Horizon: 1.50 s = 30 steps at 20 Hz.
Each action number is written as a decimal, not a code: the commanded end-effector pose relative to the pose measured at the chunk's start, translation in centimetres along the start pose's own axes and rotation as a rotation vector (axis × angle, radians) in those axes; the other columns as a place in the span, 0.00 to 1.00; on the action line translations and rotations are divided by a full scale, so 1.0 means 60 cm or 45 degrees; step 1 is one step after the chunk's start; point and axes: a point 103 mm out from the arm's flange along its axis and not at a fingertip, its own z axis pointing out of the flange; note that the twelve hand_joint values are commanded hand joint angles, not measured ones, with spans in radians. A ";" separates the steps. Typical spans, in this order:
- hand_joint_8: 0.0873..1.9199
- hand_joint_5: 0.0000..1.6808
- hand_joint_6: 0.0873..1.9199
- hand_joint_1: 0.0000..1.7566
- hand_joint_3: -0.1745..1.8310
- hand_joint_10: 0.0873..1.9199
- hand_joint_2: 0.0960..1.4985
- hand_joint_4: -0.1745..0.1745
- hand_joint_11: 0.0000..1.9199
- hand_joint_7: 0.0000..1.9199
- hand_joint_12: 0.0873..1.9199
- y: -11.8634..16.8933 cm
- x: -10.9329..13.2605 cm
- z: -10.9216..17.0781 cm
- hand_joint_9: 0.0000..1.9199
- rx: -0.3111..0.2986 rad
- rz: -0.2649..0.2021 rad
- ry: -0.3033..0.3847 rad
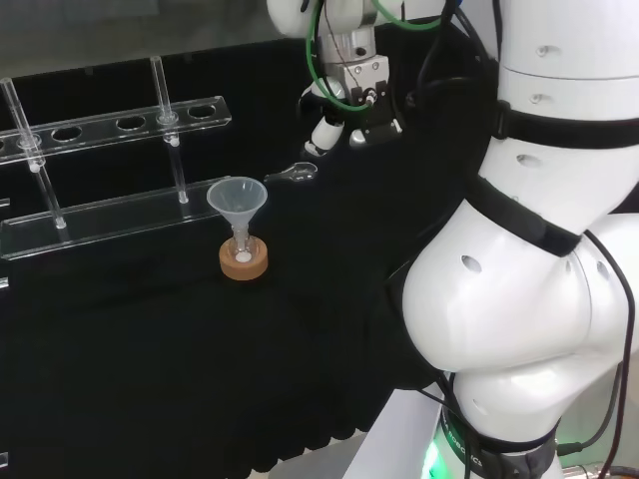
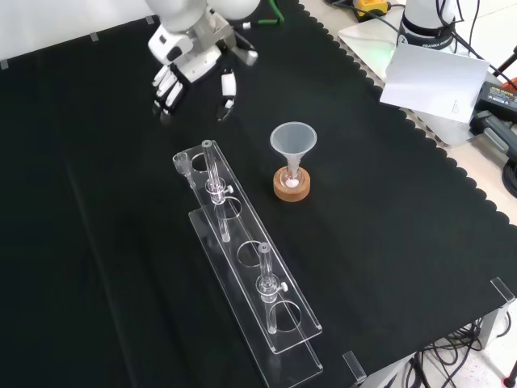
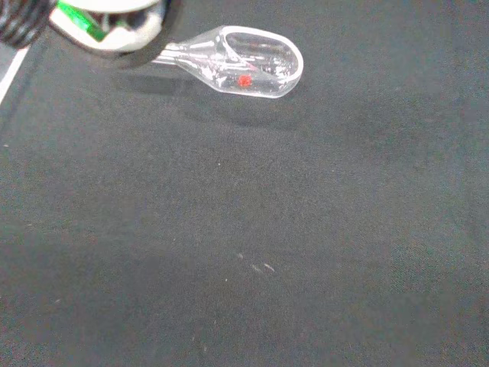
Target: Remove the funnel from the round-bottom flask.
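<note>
Your robot hand (image 2: pixel 194 69) hung above the far part of the bench (image 2: pixel 388 202) in the front view, fingers (image 2: pixel 168 87) relaxed and spread, holding nothing. Below it on the cloth lay a small clear glass scoop (image 3: pixel 248 61). The funnel (image 2: pixel 292 142) sat well apart from it, nearer and to the right in that view, its stem down in the neck of the flask (image 2: pixel 292 179) on a cork ring (image 2: pixel 292 188), just right of a clear tube rack (image 2: pixel 246 275). By my reading you were at the approach step, with no grasp begun; next you would need to bring the robot hand over the funnel's bowl, close around it and lift straight up without tipping the flask.
</note>
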 end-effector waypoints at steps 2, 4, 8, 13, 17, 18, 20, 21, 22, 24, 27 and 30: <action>0.32 0.24 0.05 0.46 0.36 0.32 0.36 0.50 0.13 0.07 0.70 -0.059 0.009 -0.019 0.20 -0.030 0.035 0.003; 0.32 0.25 0.05 0.46 0.36 0.32 0.36 0.50 0.13 0.07 0.70 -0.061 0.015 -0.019 0.20 -0.027 0.028 0.000; 0.32 0.25 0.05 0.46 0.36 0.32 0.36 0.50 0.14 0.07 0.70 -0.084 0.018 -0.022 0.20 -0.061 0.016 0.017; 0.32 0.25 0.04 0.46 0.36 0.32 0.37 0.50 0.15 0.08 0.70 -0.167 0.039 -0.040 0.22 -0.071 0.012 0.026; 0.32 0.25 0.04 0.45 0.36 0.32 0.37 0.50 0.16 0.09 0.70 -0.205 0.070 -0.056 0.23 -0.062 0.007 0.026; 0.32 0.25 0.04 0.45 0.36 0.32 0.37 0.50 0.17 0.09 0.70 -0.213 0.076 -0.057 0.23 -0.060 0.035 0.023; 0.32 0.25 0.04 0.44 0.36 0.32 0.37 0.51 0.17 0.09 0.70 -0.229 0.090 -0.058 0.23 -0.068 0.034 0.011; 0.32 0.24 0.03 0.44 0.36 0.32 0.36 0.51 0.17 0.10 0.70 -0.238 0.101 -0.058 0.23 -0.074 0.011 -0.012; 0.32 0.24 0.03 0.44 0.36 0.32 0.36 0.51 0.17 0.10 0.70 -0.245 0.108 -0.059 0.23 -0.079 0.001 -0.016; 0.32 0.24 0.03 0.44 0.36 0.32 0.36 0.51 0.17 0.10 0.70 -0.259 0.122 -0.060 0.23 -0.077 -0.008 -0.022; 0.32 0.23 0.02 0.43 0.36 0.31 0.36 0.51 0.17 0.09 0.70 -0.275 0.144 -0.061 0.23 -0.056 -0.015 -0.019; 0.32 0.23 0.02 0.43 0.36 0.31 0.36 0.51 0.18 0.10 0.70 -0.288 0.169 -0.062 0.23 -0.044 -0.005 -0.038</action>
